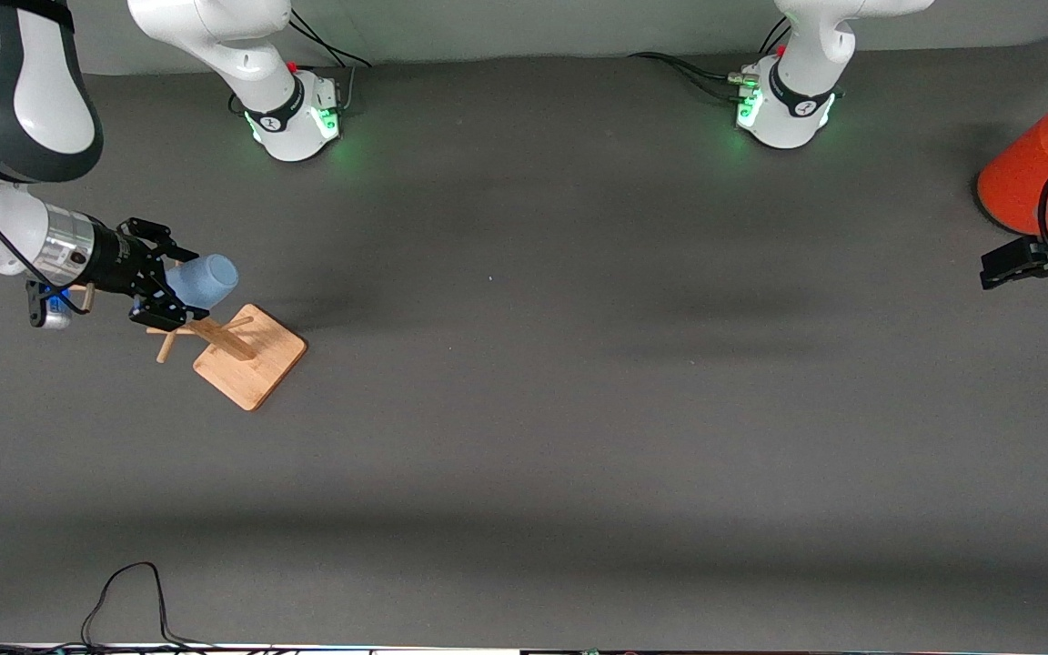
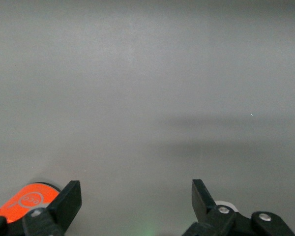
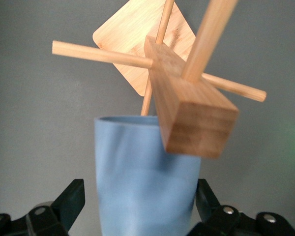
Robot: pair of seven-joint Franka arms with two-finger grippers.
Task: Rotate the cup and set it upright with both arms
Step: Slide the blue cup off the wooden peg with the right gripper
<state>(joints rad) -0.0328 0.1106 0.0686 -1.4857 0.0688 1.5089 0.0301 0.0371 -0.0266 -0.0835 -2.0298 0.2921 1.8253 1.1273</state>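
The light-blue cup (image 1: 203, 280) lies on its side up against the upper pegs of the wooden rack (image 1: 256, 368), at the right arm's end of the table. My right gripper (image 1: 176, 284) is open around it. In the right wrist view the cup (image 3: 142, 177) fills the space between the black fingers (image 3: 71, 199), with a gap showing on one side. The rack's post (image 3: 194, 113) stands against the cup; I cannot tell whether a peg carries the cup. My left gripper (image 1: 1002, 267) waits open and empty over the left arm's end of the table, and shows again in its own view as the left gripper (image 2: 136, 199).
A large orange cylinder with a grey top (image 1: 1038, 168) stands at the left arm's end, beside the left gripper, and the orange cylinder (image 2: 27, 201) shows by one left finger. A black cable (image 1: 124, 591) lies near the table's front edge.
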